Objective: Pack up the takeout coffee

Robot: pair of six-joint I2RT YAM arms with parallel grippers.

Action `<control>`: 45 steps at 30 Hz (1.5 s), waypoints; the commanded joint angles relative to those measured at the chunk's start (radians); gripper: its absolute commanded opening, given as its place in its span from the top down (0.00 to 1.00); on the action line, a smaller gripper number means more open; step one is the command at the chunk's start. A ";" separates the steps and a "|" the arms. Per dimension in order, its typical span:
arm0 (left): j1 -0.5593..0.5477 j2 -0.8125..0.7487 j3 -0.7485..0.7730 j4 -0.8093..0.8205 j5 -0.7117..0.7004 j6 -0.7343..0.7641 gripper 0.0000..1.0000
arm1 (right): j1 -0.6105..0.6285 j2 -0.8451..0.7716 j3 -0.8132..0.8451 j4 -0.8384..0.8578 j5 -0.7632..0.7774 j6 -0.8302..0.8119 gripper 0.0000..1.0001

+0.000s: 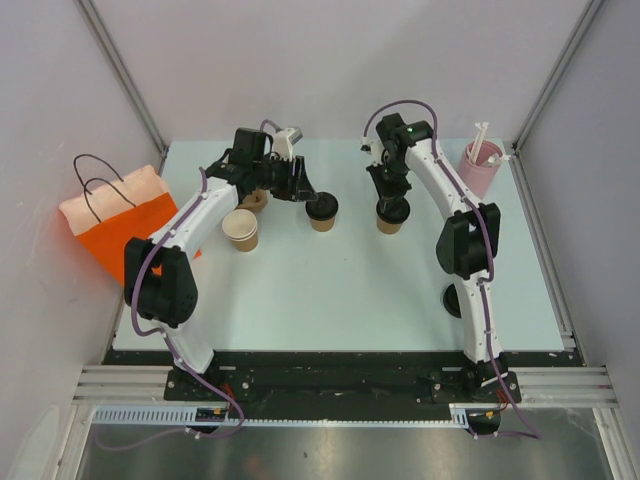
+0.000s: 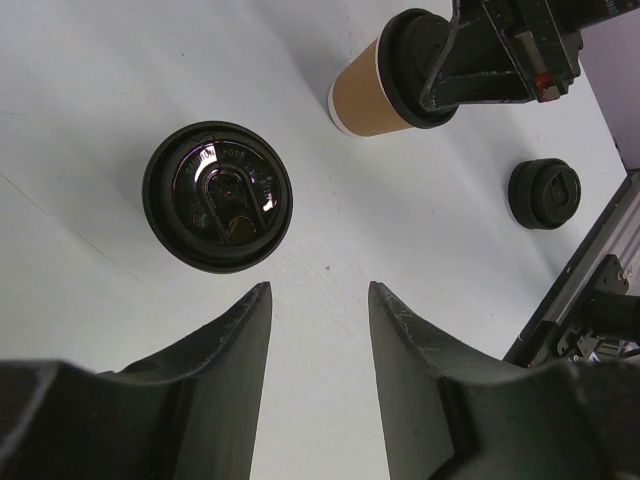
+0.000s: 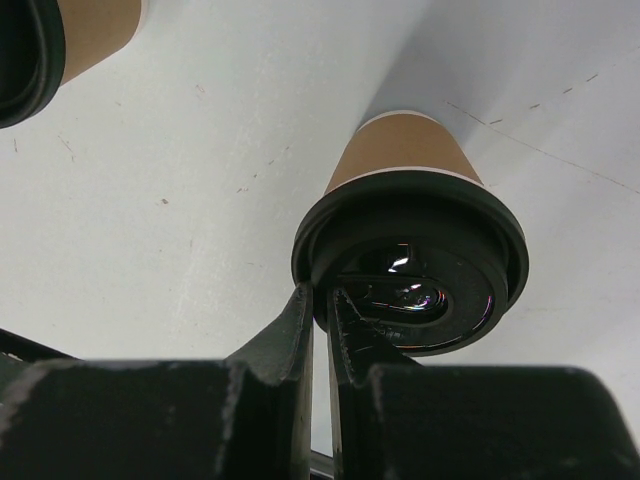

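Two takeout coffee cups, tan paper with black lids, stand upright near the table's middle back. The left cup (image 1: 321, 214) (image 2: 217, 208) stands just beyond my left gripper (image 2: 318, 295) (image 1: 309, 194), off to the right of its fingertips. That gripper is open with only bare table between the jaws. The right cup (image 1: 388, 224) (image 3: 405, 165) (image 2: 365, 95) stands under my right gripper (image 3: 322, 302) (image 1: 390, 203). Its jaws are nearly together, pressing on the black lid (image 3: 415, 265).
An orange paper bag (image 1: 112, 228) with black handles lies at the left table edge. Brown open cup-like shapes (image 1: 241, 230) sit under the left arm. A pink cylinder with white straws (image 1: 478, 167) stands at the back right. A black round cup lid (image 2: 545, 193) lies near the right arm.
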 commanded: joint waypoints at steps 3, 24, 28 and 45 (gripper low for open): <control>-0.001 -0.008 0.029 0.005 0.000 0.019 0.51 | -0.011 0.014 0.034 -0.097 -0.029 -0.019 1.00; -0.001 -0.005 0.026 0.006 0.012 0.014 0.51 | -0.005 -0.012 0.069 -0.079 -0.074 -0.019 0.60; -0.001 -0.008 0.029 0.006 0.014 0.011 0.51 | -0.002 -0.042 0.087 -0.071 -0.063 -0.015 0.55; -0.103 0.053 0.174 0.001 -0.017 -0.015 0.45 | -0.212 -0.525 -0.499 0.466 -0.199 0.171 0.58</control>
